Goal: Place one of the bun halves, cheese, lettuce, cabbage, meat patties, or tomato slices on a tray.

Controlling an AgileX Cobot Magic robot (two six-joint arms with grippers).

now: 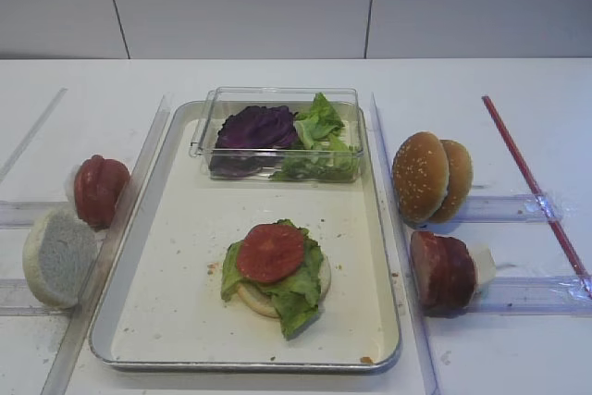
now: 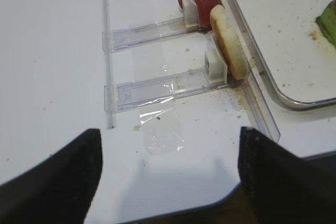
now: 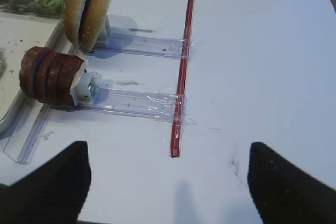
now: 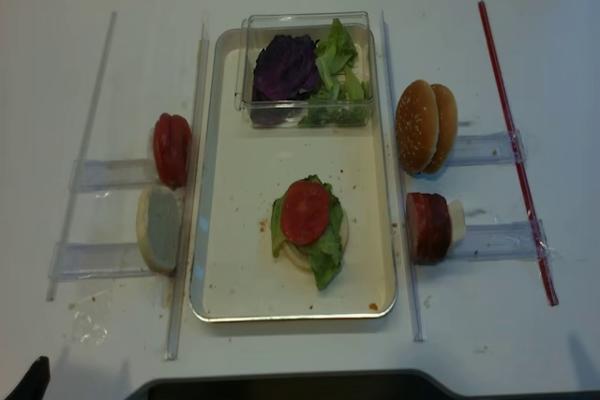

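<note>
Partial stack is sitting mid-tray [image 1: 185,256] — bun base, lettuce [image 1: 294,289], one tomato slice [image 1: 270,253] on top — while meat patties [image 1: 442,270] and sesame bun tops [image 1: 430,177] are waiting off-tray at right, left gripper [image 2: 168,179] and right gripper [image 3: 168,177] both hanging wide and empty.

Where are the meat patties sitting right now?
In the exterior high view, the meat patties stand on edge right of the tray, just in front of the sesame bun halves.
</note>
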